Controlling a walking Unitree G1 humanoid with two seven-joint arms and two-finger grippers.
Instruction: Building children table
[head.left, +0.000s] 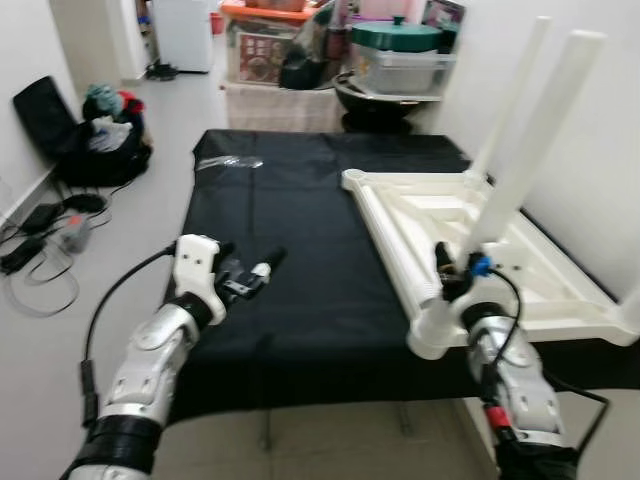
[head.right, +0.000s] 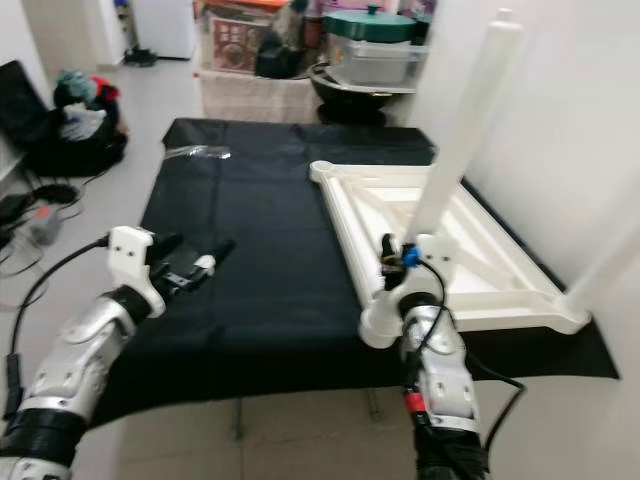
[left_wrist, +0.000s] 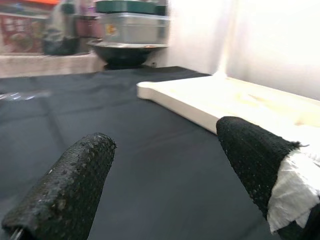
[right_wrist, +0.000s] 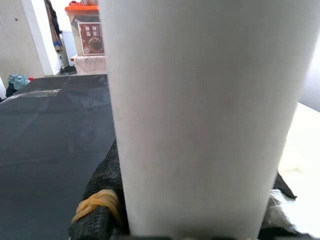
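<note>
My right claw (head.left: 452, 268) is pinching a white table leg (head.left: 520, 150) near its base; in the right wrist view that leg (right_wrist: 200, 115) sits btwn my black fingers (right_wrist: 100, 200), upright w/ a slight tilt. The leg stands at the near corner of the upside-down white tabletop (head.left: 520, 250), which lies on the black sheet (head.left: 300, 260) spread over a raised table, toward the right wall. A 2nd leg (head.left: 512, 95) stands further back on the tabletop.

My left claw (head.left: 258, 272) hovers over the sheet, well apart from the tabletop, fingers (left_wrist: 75, 185) spread, holding nothing.

Further off: clear plastic wrap (head.left: 230, 162) on the sheet's far left corner. Beyond it, a dark bag w/ clothes (head.left: 100, 130) by the left wall, and boxes, a green-lidded pot (head.left: 395, 38) on a low shelf.
</note>
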